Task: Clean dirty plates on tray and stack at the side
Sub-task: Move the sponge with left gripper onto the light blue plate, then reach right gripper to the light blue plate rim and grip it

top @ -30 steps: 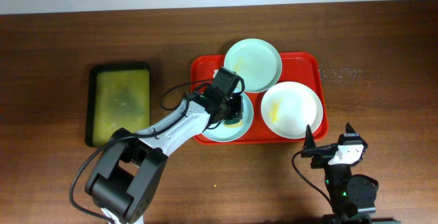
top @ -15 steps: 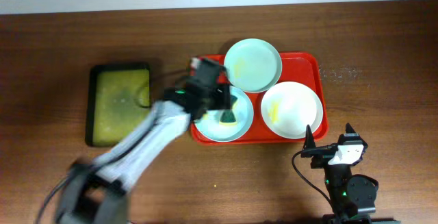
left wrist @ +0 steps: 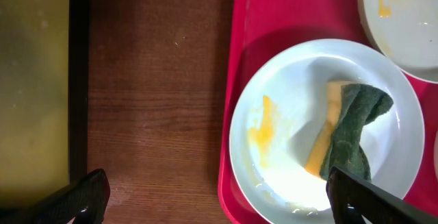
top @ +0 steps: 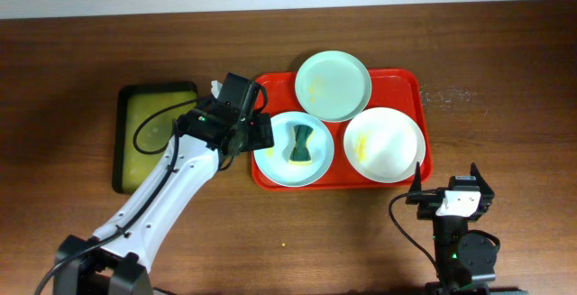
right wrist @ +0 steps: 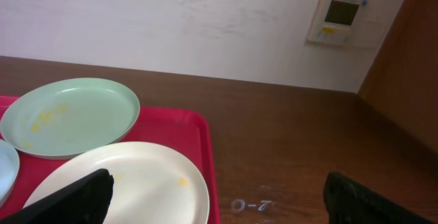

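Note:
The red tray [top: 410, 87] holds three plates. A mint plate [top: 333, 85] with faint yellow smears lies at the back. A white plate [top: 384, 143] with yellow streaks lies front right. A pale blue plate [top: 277, 164] lies front left with a yellow-and-green sponge [top: 300, 143] loose on it. In the left wrist view this plate [left wrist: 287, 148] has a yellow smear beside the sponge [left wrist: 349, 128]. My left gripper [top: 257, 135] hangs open over the tray's left rim, holding nothing. My right gripper [top: 448, 182] stands open near the front edge, right of the white plate [right wrist: 137, 176].
A black-rimmed yellow-green tray [top: 158, 133] lies on the wooden table left of the red tray, with a strip of bare wood [left wrist: 157, 101] between them. A faint chalk marking [right wrist: 250, 205] is on the table right of the red tray.
My left gripper has opened, let go of the sponge on the pale blue plate, and drawn back to the left over the tray's rim. The right arm has shifted only slightly.

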Available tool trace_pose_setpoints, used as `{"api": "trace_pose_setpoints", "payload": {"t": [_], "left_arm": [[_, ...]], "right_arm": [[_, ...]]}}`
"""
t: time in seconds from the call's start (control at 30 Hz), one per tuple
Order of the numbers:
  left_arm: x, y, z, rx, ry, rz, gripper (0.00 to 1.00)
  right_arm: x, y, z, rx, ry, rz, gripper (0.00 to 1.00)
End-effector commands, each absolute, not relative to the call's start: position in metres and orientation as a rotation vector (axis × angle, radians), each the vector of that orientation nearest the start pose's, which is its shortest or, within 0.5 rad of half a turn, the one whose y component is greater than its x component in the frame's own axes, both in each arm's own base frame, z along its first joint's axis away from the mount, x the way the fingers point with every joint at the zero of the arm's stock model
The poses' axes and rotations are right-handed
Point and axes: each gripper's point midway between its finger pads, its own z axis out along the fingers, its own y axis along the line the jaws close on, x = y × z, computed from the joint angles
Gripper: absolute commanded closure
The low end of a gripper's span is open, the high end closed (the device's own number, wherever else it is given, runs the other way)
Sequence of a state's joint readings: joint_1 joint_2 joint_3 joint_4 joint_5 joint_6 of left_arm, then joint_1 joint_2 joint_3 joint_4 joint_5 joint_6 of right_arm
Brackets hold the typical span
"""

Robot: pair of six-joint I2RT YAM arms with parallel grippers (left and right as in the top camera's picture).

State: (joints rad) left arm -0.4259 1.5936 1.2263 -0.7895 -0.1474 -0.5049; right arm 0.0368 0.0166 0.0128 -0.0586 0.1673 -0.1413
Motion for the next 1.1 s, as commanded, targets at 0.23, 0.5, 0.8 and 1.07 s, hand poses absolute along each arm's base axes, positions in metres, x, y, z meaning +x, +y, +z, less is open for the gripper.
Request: {"api": "trace_pose_setpoints", "payload": {"t": [0.23,0.5,0.8,1.07], "left_arm": [[0.345,-0.135,0.115,-0.13,2.743,-0.104,0.09],[0.345,-0.135,0.115,-0.13,2.742,-0.105,0.06],[0.345,-0.135,0.115,-0.13,2.743,-0.105,0.0],[0.345,-0.135,0.115,-0.13,2.742,-0.105,0.01]], "right_arm": [[0.145,0.079,0.356,-0.349,0.738,0.441,0.02],[0.215,0.065,0.364,-0.284,1.656,0.315,0.01],[0.307,0.15,0.202,-0.028,2.569,1.079,0.75],[0.342,0.174,0.062,0.18,2.882,0.633,0.54]]}}
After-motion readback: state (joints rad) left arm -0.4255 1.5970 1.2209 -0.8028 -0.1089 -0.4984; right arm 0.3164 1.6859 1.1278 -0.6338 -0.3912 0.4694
